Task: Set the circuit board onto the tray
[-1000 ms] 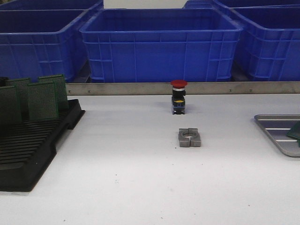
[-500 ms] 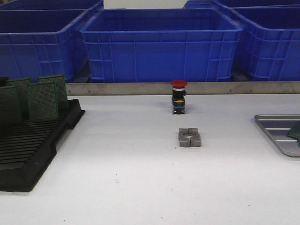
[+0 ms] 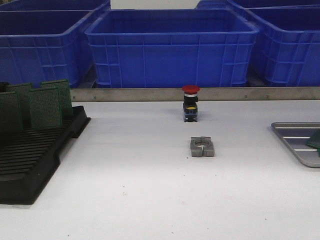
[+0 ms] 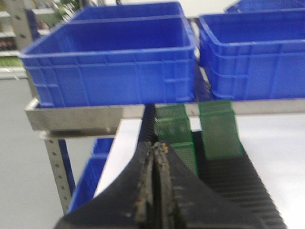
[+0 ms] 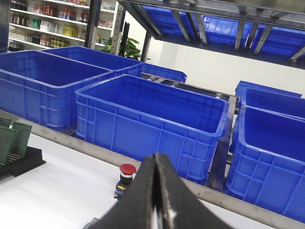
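Several green circuit boards [image 3: 45, 107] stand upright in the black slotted rack [image 3: 30, 165] at the table's left. The silver tray [image 3: 292, 141] lies at the right edge, and a dark green board [image 3: 314, 140], cut off by the frame, rests in it. Neither gripper shows in the front view. In the left wrist view my left gripper [image 4: 156, 145] is shut and empty, still well back from and above the circuit boards [image 4: 217, 126] in the rack [image 4: 248, 186]. In the right wrist view my right gripper [image 5: 156, 156] is shut and empty above the table, facing the crates.
A red-capped push button [image 3: 190, 103] stands mid-table at the back, with a grey metal clamp block [image 3: 202, 147] just in front of it. Blue plastic crates [image 3: 172, 47] line a metal shelf behind the table. The button [image 5: 126, 179] also shows beside the right fingers.
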Controlling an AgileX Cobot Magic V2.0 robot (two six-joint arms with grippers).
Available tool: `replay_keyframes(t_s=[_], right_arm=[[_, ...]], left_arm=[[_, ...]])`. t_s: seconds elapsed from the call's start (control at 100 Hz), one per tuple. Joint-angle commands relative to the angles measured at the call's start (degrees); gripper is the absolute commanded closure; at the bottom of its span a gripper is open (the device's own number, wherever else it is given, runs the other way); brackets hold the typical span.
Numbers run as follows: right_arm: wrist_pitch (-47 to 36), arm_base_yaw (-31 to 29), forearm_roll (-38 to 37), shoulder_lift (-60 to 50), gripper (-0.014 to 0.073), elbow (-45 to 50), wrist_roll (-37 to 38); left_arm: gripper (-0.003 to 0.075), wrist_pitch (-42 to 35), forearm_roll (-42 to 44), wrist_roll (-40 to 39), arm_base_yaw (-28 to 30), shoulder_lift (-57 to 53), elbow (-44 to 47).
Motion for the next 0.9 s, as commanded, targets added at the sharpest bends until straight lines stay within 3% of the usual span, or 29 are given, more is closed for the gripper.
replay_keyframes(t_s=[0.0, 0.1, 0.43, 0.89], right_arm=[[-1.2, 0.0, 0.7, 0.6, 0.0654, -1.5, -0.4], [-1.2, 0.0, 0.7, 0.6, 0.0654, -1.5, -0.4], [-1.1, 0.0, 0.7, 0.6, 0.0654, -1.5, -0.4], [-1.1, 0.0, 0.7, 0.6, 0.0654, -1.5, -0.4]], left_arm=[[0.0740, -7.6, 8.6, -10.0, -1.0, -1.3, 1.2], [0.0741, -5.2, 12.4, -12.5, -1.7, -1.5, 1.4], [0.0741, 0.3, 11.0, -12.5, -1.7, -1.5, 1.4], [0.0741, 0.8, 10.6, -12.4, -1.7, -1.5, 1.3]])
